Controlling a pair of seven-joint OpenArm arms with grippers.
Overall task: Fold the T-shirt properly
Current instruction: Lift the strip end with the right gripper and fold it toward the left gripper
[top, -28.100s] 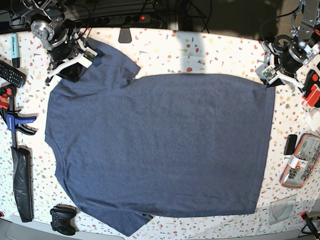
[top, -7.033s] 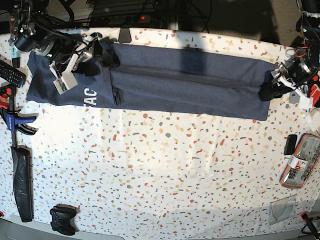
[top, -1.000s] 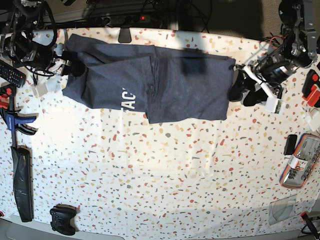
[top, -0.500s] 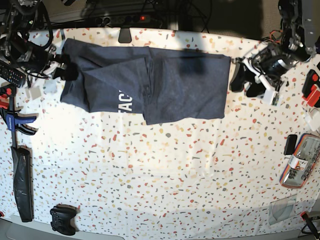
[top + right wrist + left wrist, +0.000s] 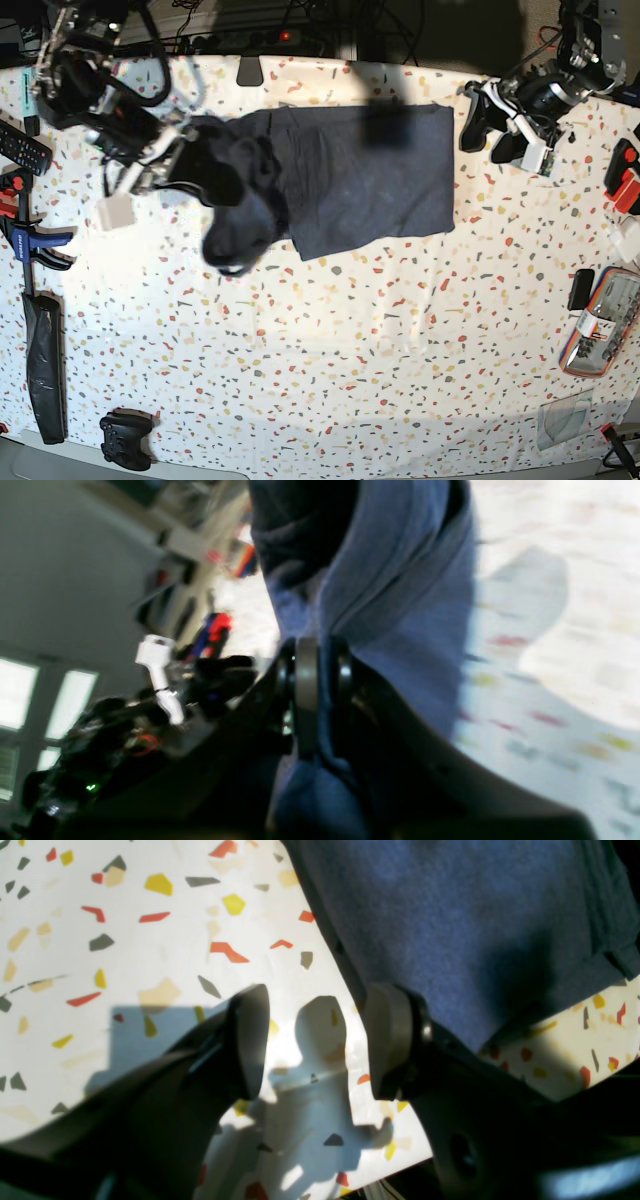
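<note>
We see the T-shirt (image 5: 360,175) in the upper middle of the base view, already folded down to a compact dark-blue block on the speckled table (image 5: 350,360). Its left end is lifted and bunched in a hanging lump at the upper left of that frame.

Our right gripper (image 5: 315,690) is clamped on that bunched fabric; in the right wrist view the two pads pinch a fold of blue cloth between them, with more cloth draping above. Our left gripper (image 5: 310,1040) holds nothing: its jaws stand apart over bare table at the upper right of the base view, just beside the shirt's right edge, and one finger (image 5: 392,1040) sits close to the cloth's border.

We judge the step in hand to be carrying the lifted left end across and laying it over the flat part. To do it well, we should keep the pinch firm, raise the cloth enough that the hanging lump clears the layers beneath, then travel straight rightward so the new crease runs square to the long edges. The bunch looks twisted, so it may land rumpled; lowering slowly and releasing only once the edges line up should help. Our free gripper could press the flat part near its right edge to stop it sliding.
</note>
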